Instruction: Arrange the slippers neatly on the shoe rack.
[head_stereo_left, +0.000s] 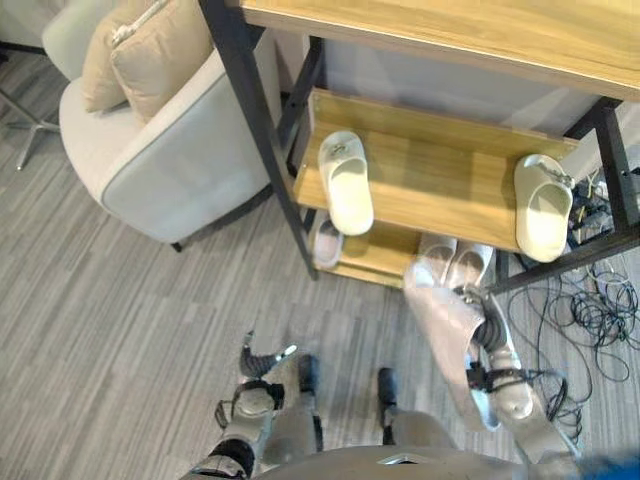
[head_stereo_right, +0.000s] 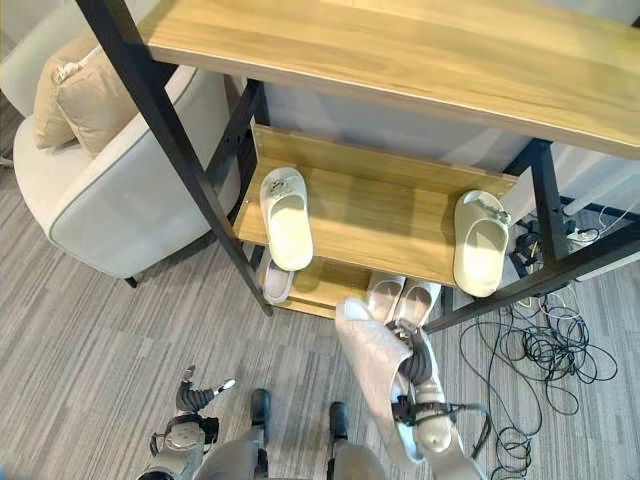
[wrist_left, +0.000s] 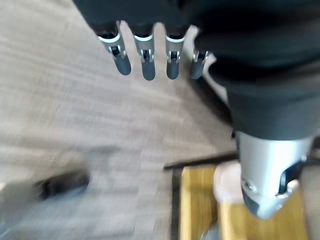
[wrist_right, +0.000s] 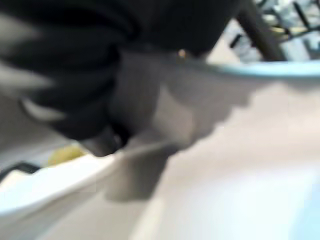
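The pale pink slipper is being held off the floor by the right hand, just in front of the shoe rack and level with its lowest shelf. The hand's fingers are curling round the slipper's edge, gripping it; the slipper is hanging tilted, its toe pointing up toward the rack and its heel trailing down toward the robot. The right wrist view is too blurred to add detail.

On the rack's middle shelf, two cream slippers are lying with toes pointing to the back: one cream slipper is sitting at the shelf's left end, the other cream slipper at the right end, well apart from each other. On the lowest shelf, a pair of white shoes is standing just behind the held slipper, and another pale slipper is lying beside the rack's left front post.

The left hand is hanging low, in front of the rack and to its left, over the grey striped carpet. Its fingers are extending straight and slightly spread, holding nothing.

Left of the rack a white armchair is standing with beige cushions. Right of the rack, a tangle of black cables is lying on the carpet.
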